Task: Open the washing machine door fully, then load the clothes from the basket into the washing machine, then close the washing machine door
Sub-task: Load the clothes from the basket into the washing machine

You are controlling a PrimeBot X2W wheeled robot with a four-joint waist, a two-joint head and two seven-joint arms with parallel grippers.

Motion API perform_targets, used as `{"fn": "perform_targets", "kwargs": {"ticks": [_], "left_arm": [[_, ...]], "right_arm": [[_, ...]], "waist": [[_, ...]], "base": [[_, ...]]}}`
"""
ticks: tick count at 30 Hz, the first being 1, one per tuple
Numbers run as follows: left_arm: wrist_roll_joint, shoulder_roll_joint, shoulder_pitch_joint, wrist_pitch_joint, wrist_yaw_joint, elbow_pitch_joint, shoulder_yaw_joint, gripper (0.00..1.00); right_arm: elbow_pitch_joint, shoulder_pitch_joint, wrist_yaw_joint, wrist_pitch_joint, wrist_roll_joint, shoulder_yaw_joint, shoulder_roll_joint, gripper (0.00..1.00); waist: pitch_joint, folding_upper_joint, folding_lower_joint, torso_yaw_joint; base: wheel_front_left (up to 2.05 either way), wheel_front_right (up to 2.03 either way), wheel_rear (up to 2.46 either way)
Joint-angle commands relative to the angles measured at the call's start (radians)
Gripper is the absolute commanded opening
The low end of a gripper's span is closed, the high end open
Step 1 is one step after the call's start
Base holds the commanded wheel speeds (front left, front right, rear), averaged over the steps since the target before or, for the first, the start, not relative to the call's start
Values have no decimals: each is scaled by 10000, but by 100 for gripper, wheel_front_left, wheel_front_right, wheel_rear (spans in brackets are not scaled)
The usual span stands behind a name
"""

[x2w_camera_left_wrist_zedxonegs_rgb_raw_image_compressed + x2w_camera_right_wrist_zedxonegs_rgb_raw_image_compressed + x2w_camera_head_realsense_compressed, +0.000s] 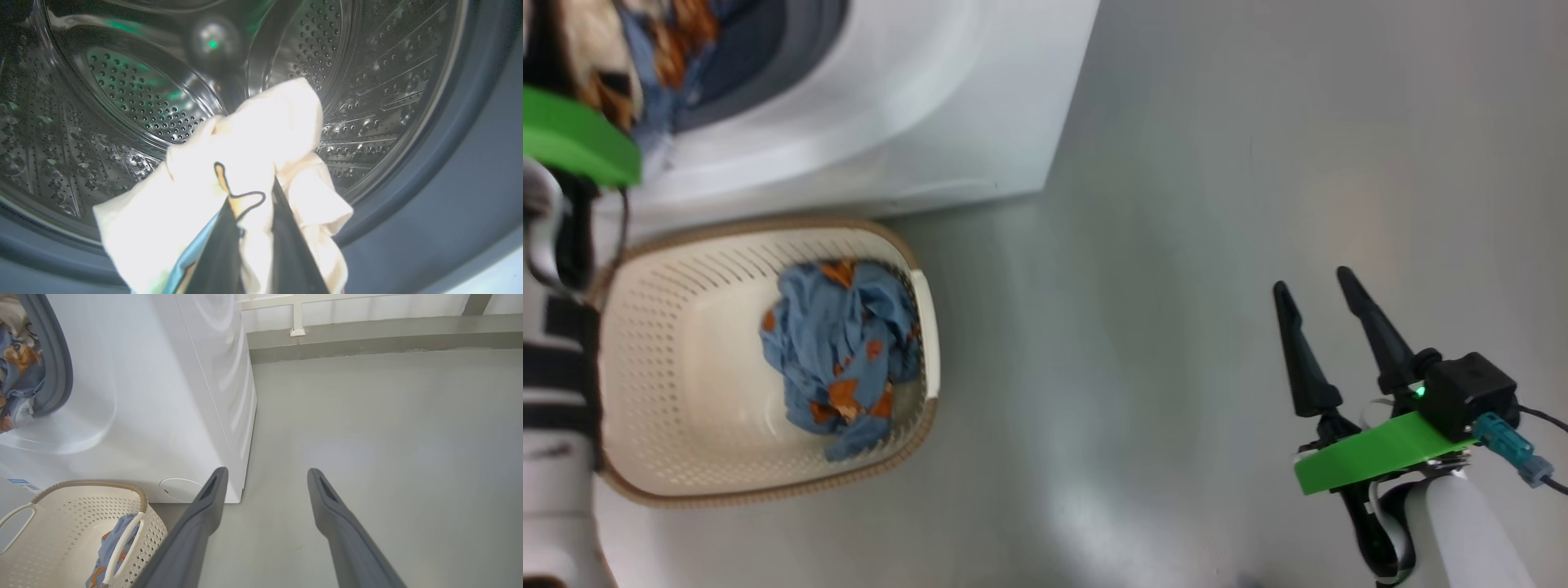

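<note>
Loading the drum (122, 81), pinching the cream garment (245, 134) in left jaws, holding right jaws spread at four o'clock; next likely releasing, then fetching the blue garment (841, 343).

The right gripper (1312, 278) is formed of two long black tapered fingers (1303, 359) above a green bracket (1372, 459), with a green-lit black box (1470, 390) and what may be a teal cable plug (1507, 441) beside it and a white forearm (1462, 527) below it.
</note>
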Motion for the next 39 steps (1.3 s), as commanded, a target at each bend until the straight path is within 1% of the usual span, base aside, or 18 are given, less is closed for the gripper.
{"fn": "perform_targets", "kwargs": {"ticks": [1, 9, 10, 16, 20, 22, 26, 31, 34, 39], "left_arm": [[-146, 600, -616, 35, -38, 133, 179, 0], [228, 966, -1839, -356, -16, 913, -198, 0], [242, 1030, -2164, -448, 23, 1040, -189, 0], [568, 1191, -2933, -592, 263, 917, -345, 0], [736, 1243, -3157, -601, 471, -15, -280, 0], [892, 1307, -3192, -602, 580, -736, -246, 0], [1240, 1374, -3056, -603, 969, -2261, -105, 0], [1474, 1362, -2621, -604, 1127, -3482, -77, 0], [1640, 1459, -2487, -604, 1192, -4233, -89, 0], [1638, 1479, -2291, -604, 1296, -5128, -3, 0]], "right_arm": [[-179, -28, 16, -49, 230, 349, 78, 100], [-83, 106, 16, -49, 409, 525, 215, 100], [-117, 123, 16, -49, 437, 574, 241, 100], [-234, 89, 16, -49, 489, 758, 300, 100], [-223, 33, 16, -49, 536, 846, 324, 100], [-213, -3, 16, -49, 560, 871, 333, 100], [-171, -68, 16, -49, 592, 891, 343, 100], [-140, -111, 16, -49, 630, 943, 353, 100], [-169, -113, 16, -49, 634, 937, 356, 100], [-171, -176, 16, -49, 621, 968, 361, 100]], "waist": [[984, 0, 0, -268], [1695, 0, 0, -487], [1866, 0, 0, -560], [2277, 0, 0, -686], [2437, 0, 0, -730], [2494, 0, 0, -751], [2567, 0, 0, -750], [2525, 0, 0, -726], [2569, 0, 0, -732], [2660, 0, 0, -720]], "base": [[0, 0, 0], [0, 0, 0], [0, 0, 0], [0, 0, 0], [0, 0, 0], [0, 0, 0], [0, 0, 0], [0, 0, 0], [0, 0, 0], [0, 0, 0]]}}
